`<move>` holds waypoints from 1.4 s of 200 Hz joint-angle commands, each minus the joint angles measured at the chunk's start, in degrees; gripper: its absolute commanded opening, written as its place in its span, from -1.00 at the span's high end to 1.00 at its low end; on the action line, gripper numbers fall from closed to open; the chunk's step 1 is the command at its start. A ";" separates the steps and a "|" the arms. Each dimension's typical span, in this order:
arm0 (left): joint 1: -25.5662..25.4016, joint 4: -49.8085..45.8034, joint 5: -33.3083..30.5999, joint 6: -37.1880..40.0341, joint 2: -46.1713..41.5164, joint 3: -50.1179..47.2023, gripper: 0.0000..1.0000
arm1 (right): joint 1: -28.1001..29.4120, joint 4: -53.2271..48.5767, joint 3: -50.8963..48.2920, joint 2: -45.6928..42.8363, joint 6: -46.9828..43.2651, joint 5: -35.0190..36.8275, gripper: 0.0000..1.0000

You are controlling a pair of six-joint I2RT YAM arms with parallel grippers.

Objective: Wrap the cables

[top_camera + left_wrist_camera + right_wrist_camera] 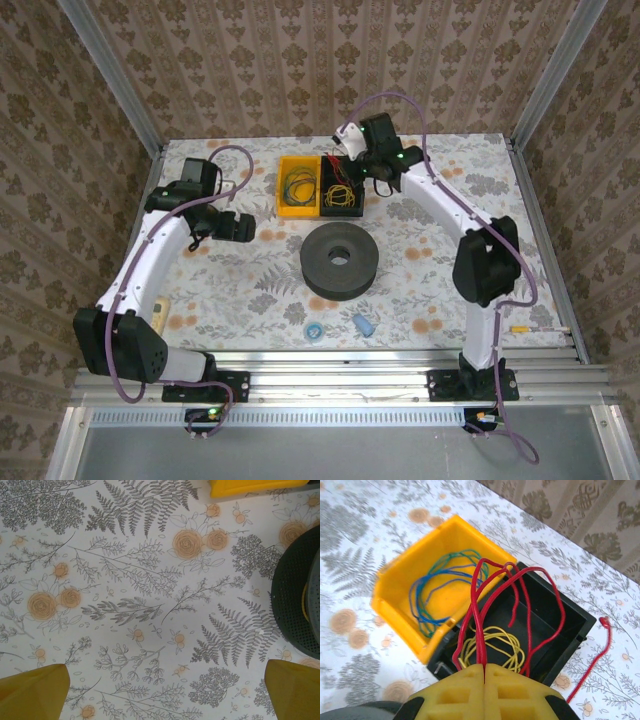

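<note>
The red wire is string-thin, glossy and limp, gathered into several loose loops rather than one neat line. The right gripper has its fingers pressed together on the bundle, and the strands come out of the seam between them. From that pinch the loops rise over the black bin, fan out above its open top and bend back down. Their long axis runs from the fingers across the bin toward its far rim. One loose end (with a small knob at its tip) hangs in the air, seen against the flowered cloth just outside the black bin, on the side away from the yellow bin. It stretches nearly straight alongside the bin's wall. Inside the black bin, under the red loops, sits a coil of yellow wire. In the overhead view the left gripper hovers well away from the black bin, its fingers spread wide over bare cloth
</note>
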 commanded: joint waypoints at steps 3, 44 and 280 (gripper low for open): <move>-0.44 2.94 1.64 1.52 -1.65 0.90 -1.00 | -0.90 2.47 -2.47 -7.01 3.84 -9.99 1.00; -1.87 6.61 4.64 3.38 1.93 8.73 -1.00 | -6.37 13.67 -11.27 -15.92 18.46 -34.51 1.00; -11.15 28.69 31.99 3.24 5.47 14.97 -0.01 | -6.78 39.51 -31.70 -29.60 43.96 -47.95 1.00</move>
